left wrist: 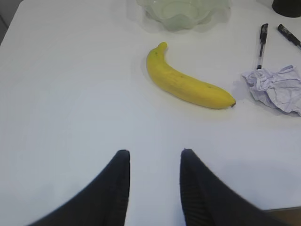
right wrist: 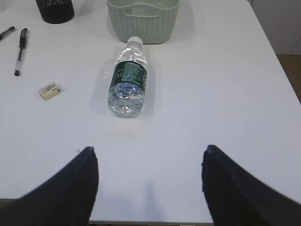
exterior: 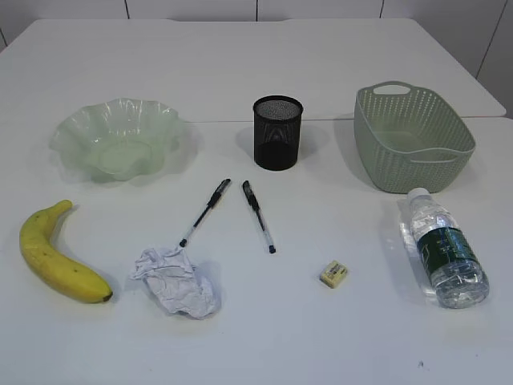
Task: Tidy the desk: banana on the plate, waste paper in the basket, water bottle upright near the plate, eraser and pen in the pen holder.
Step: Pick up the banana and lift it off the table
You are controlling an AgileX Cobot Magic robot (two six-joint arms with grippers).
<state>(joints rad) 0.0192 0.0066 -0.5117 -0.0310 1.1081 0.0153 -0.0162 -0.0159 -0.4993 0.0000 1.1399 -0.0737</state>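
Observation:
A yellow banana [exterior: 56, 257] lies at front left, also in the left wrist view [left wrist: 186, 84]. The clear wavy plate [exterior: 120, 138] sits behind it. Crumpled waste paper [exterior: 176, 281] lies front centre. Two black pens [exterior: 206, 210] [exterior: 258, 215] lie before the black mesh pen holder [exterior: 278, 132]. A small eraser [exterior: 333, 273] lies right of centre. The water bottle [exterior: 445, 249] lies on its side before the green basket [exterior: 413, 136]. My left gripper [left wrist: 153, 153] is open and empty, short of the banana. My right gripper [right wrist: 148, 150] is open and empty, short of the bottle [right wrist: 128, 77].
The white table's front edge shows at the bottom of the right wrist view [right wrist: 150, 220]. A seam between two tabletops [exterior: 337, 120] runs behind the holder and basket. Neither arm shows in the exterior view.

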